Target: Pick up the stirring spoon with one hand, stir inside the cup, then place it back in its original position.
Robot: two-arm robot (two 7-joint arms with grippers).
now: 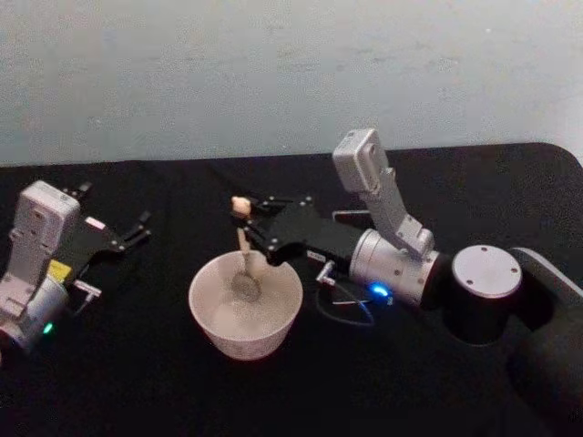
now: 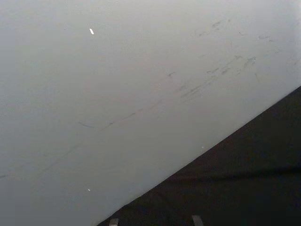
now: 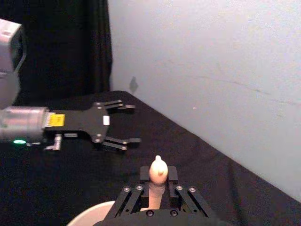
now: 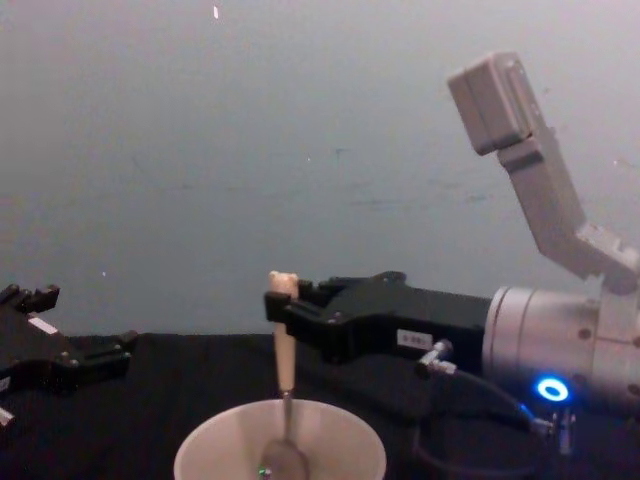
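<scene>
Jaws of the right gripper (image 4: 283, 312) are clenched on the spoon (image 4: 284, 368), high on its beige handle just under the little bear head. The spoon hangs upright with its metal bowl down inside the cup (image 1: 246, 339). It looks light and stiff, but the smooth, tapered handle could slip or swivel in so narrow a pinch. A hold near the top suits stirring, if done gently. The cup also looks light and might slide or tip if the spoon pushes against its thin rim. The left gripper (image 3: 126, 123) rests parked well off to the left, jaws spread, holding nothing. The table (image 1: 137, 382) is draped in black cloth and stands against a pale wall (image 1: 273, 73).
</scene>
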